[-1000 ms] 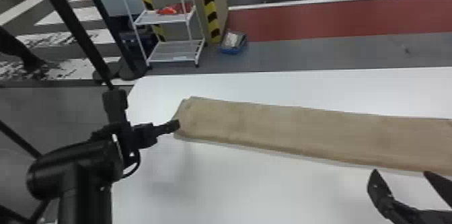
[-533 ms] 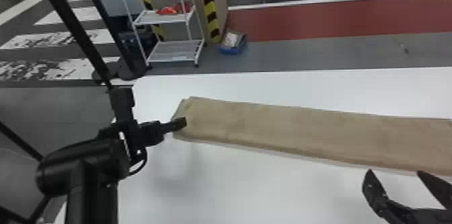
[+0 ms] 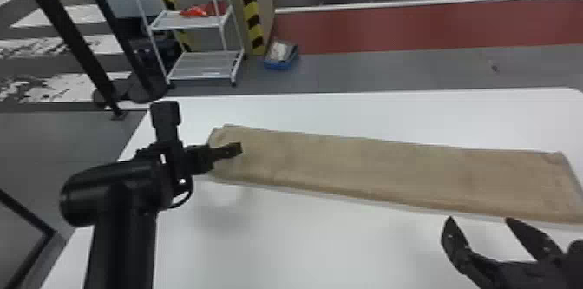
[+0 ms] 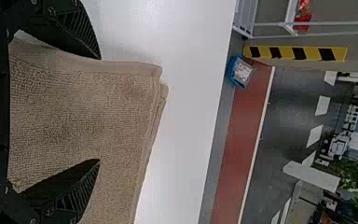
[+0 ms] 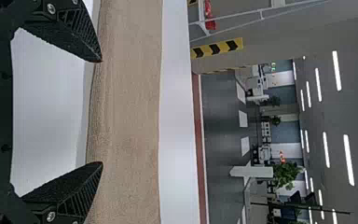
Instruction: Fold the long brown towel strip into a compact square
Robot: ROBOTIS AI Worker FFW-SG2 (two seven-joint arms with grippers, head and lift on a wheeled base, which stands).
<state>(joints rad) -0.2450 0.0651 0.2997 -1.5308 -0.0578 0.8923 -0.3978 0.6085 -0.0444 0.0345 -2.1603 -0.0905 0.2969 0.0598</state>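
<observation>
Sliding inward over the towel strip (image 3: 368,166) is what has changed at the left: in the head view the left gripper (image 4: 99,109) has gone from the short left edge to above that end. Its fingers are apart, and the left wrist view shows the cloth lying across the gap between them, not pinched. That looks like lining up to take the left end; a grip there, then a carry to the right, would be the likely first fold toward a square.

The strip lies flat and long on the white worktop (image 3: 325,244), running from under the left fingertips toward the right side. It is far from compact yet.

Farther right, the right gripper (image 3: 478,218) is just by the near long edge, its fingers also apart and holding nothing. It has hardly shifted against the cloth.

Compared with the earlier frame, the whole head view has swung: strip, worktop and rack (image 3: 186,25) all sit farther left, and the strip's right end corner has come into sight. The cloth itself seems unmoved on the worktop; only the left reach is new.
</observation>
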